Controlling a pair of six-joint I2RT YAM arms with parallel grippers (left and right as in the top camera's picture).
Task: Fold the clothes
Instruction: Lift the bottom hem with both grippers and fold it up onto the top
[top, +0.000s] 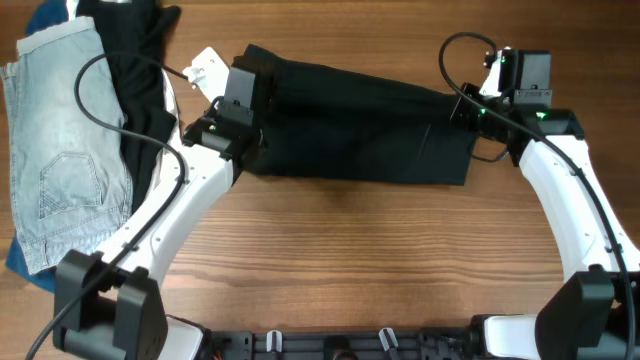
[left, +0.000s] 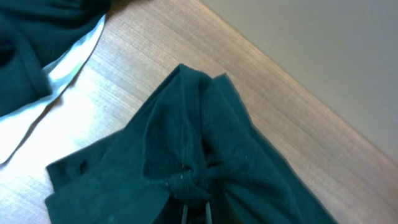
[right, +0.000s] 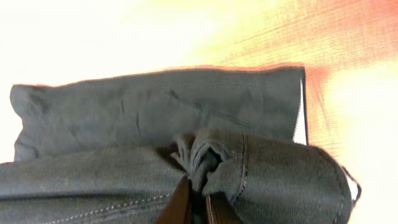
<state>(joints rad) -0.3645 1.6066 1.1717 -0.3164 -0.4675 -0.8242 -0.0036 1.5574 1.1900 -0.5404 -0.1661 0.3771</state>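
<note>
One black garment (top: 360, 125), left end effector (left: 193, 190) and right end effector (right: 198, 186) clamping it — one jeans (top: 60, 150) pair nearby

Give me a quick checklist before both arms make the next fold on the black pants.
1. Left fingers pinch the pants: ok, cloth is bunched at the tips.
2. Right fingers pinch the other end: ok, the hem is gathered between them.
3. Pants lie spread between the two grips: ok, with only light wrinkles.
4. Every layer is caught in each pinch: cannot tell.
5. Jeans are apart from the pants: ok, they lie off to the left.
6. Bare table in front of the pants: ok.
</note>
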